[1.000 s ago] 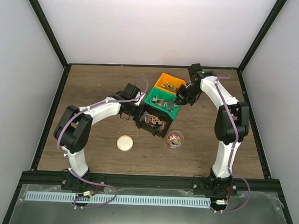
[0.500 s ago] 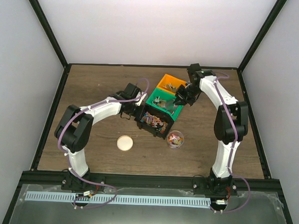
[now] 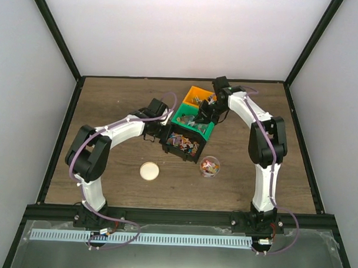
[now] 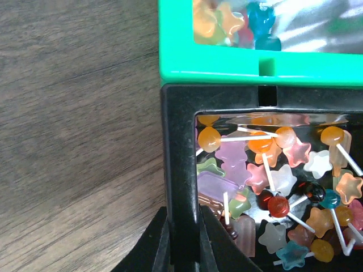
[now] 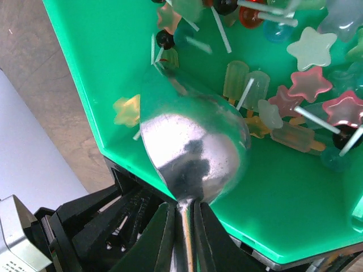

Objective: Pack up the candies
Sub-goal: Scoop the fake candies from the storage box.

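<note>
Left tool (image 4: 182, 243) pinches black bin (image 4: 178, 141) wall; right tool (image 5: 184, 243) pinches shiny metal scoop (image 5: 193, 147).

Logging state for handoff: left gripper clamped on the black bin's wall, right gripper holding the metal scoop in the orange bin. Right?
One error: the metal scoop is in the green bin, not the orange one, as the right wrist view shows. The rest holds: the left gripper is clamped on the black bin wall, and the right gripper holds the scoop.

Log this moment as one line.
left gripper: shut on black bin wall | right gripper: shut on scoop | scoop: inside green bin beside candies
</note>
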Robot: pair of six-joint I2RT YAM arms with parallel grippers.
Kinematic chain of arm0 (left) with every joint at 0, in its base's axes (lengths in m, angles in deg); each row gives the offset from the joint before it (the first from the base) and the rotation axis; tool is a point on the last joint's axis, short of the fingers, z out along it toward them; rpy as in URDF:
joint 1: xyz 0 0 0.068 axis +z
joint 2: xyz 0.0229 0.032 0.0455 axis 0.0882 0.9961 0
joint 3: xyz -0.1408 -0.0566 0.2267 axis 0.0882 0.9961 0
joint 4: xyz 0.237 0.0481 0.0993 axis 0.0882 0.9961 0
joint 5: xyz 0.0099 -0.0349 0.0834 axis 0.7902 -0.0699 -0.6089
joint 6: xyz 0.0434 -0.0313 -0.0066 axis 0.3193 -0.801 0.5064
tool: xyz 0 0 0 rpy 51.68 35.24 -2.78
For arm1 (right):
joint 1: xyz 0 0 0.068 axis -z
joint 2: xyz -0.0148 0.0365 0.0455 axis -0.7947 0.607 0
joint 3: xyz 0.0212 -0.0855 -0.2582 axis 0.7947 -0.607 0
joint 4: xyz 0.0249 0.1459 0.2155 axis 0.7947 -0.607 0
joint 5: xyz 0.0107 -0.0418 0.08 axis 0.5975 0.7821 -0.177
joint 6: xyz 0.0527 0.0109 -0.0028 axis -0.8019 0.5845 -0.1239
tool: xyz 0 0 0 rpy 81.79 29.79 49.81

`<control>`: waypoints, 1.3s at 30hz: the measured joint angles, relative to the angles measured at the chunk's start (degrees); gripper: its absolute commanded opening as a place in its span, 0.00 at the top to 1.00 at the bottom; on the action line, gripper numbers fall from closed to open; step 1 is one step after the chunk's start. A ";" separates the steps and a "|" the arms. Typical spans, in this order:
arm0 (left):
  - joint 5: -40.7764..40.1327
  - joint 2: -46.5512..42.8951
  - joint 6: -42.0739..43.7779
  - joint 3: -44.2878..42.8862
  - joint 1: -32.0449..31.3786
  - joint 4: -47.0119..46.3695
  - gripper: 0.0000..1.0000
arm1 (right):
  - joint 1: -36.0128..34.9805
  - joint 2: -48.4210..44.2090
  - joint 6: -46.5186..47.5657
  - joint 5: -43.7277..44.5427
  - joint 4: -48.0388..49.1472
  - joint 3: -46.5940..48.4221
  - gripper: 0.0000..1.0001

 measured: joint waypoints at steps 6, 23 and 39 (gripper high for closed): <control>1.64 0.42 0.83 -0.09 -0.70 -1.11 0.96 | 3.69 -2.51 0.79 -0.92 -0.76 -3.74 0.99; 0.81 0.09 1.38 -0.44 0.07 1.53 0.96 | 5.53 -1.84 1.46 -15.13 13.60 -14.64 0.99; -2.62 -0.79 0.98 -0.42 0.70 4.20 0.96 | 6.64 -1.81 -13.79 -25.64 40.00 -27.58 0.99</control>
